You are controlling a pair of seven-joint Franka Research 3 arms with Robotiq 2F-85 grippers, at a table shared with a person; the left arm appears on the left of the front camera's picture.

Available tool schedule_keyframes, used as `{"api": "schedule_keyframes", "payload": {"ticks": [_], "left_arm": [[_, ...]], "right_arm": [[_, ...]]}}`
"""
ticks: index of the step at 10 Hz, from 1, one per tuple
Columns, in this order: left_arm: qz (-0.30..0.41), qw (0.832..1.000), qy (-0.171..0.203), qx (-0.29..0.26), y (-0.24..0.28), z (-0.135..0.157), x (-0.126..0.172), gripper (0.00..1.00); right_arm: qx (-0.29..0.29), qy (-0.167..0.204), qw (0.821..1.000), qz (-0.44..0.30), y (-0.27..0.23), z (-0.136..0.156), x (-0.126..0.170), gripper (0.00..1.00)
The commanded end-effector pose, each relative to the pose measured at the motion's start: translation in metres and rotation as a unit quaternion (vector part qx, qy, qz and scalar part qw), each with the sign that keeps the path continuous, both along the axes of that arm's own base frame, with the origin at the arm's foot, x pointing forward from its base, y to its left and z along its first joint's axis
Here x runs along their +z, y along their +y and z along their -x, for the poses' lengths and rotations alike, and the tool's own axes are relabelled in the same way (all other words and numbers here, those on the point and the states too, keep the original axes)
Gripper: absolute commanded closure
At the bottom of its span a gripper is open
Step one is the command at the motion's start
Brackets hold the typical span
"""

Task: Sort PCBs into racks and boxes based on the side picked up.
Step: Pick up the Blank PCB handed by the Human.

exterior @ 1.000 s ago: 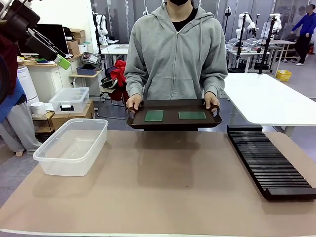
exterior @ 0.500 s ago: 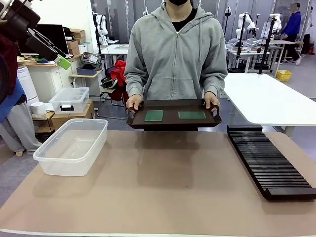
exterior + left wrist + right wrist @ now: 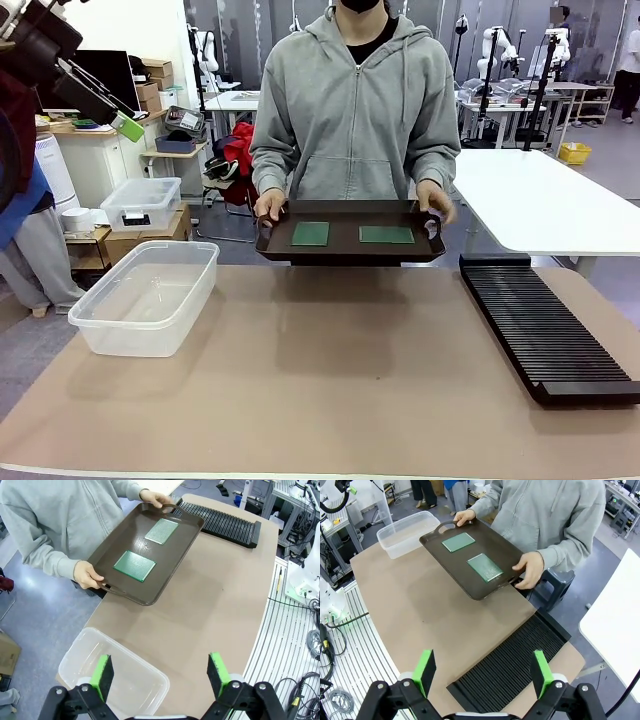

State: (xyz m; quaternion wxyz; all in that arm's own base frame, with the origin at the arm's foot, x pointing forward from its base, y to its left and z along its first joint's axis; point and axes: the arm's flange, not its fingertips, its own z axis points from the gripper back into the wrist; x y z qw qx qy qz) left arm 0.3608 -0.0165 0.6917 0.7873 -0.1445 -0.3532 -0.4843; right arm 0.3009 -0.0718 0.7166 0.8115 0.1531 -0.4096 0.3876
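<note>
Green boards [image 3: 310,233] lie flat, side by side, on the brown tray [image 3: 345,250] a person [image 3: 355,110] holds by both ends. Left of the tray we see the clear tub [image 3: 145,295], right of it the black slotted rack [image 3: 545,330]. Our left claw [image 3: 160,667] and right claw [image 3: 483,667] both gape released, grasping nothing, well apart from the tray.

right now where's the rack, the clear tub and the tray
rack [image 3: 548,330], front view, middle of slotted top
clear tub [image 3: 125,338], front view, its near wall
tray [image 3: 345,234], front view, bare middle of its floor
</note>
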Motion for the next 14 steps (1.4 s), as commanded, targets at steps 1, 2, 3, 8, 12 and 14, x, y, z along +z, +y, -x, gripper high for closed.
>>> {"api": "schedule_keyframes", "payload": {"ticks": [1, 2, 3, 8, 12, 14], "left_arm": [[-0.001, 1.0, -0.003, 0.003, 0.001, -0.0005, -0.0015, 0.0], [-0.001, 1.0, -0.003, 0.003, 0.001, -0.0005, -0.0015, 0.0], [-0.001, 1.0, -0.003, 0.003, 0.001, -0.0005, -0.0015, 0.0], [-0.001, 1.0, -0.003, 0.003, 0.001, -0.0005, -0.0015, 0.0], [-0.001, 1.0, -0.003, 0.003, 0.001, -0.0005, -0.0015, 0.0], [-0.001, 1.0, -0.003, 0.003, 0.001, -0.0005, -0.0015, 0.0]], "right_arm": [[0.006, -0.002, 1.0, -0.004, 0.0016, 0.0013, -0.0002, 0.0], [0.006, -0.002, 1.0, -0.004, 0.0016, 0.0013, -0.0002, 0.0], [0.006, -0.002, 1.0, -0.004, 0.0016, 0.0013, -0.0002, 0.0], [0.006, -0.002, 1.0, -0.004, 0.0016, 0.0013, -0.0002, 0.0], [0.006, -0.002, 1.0, -0.004, 0.0016, 0.0013, -0.0002, 0.0], [0.006, -0.002, 1.0, -0.004, 0.0016, 0.0013, -0.0002, 0.0]]}}
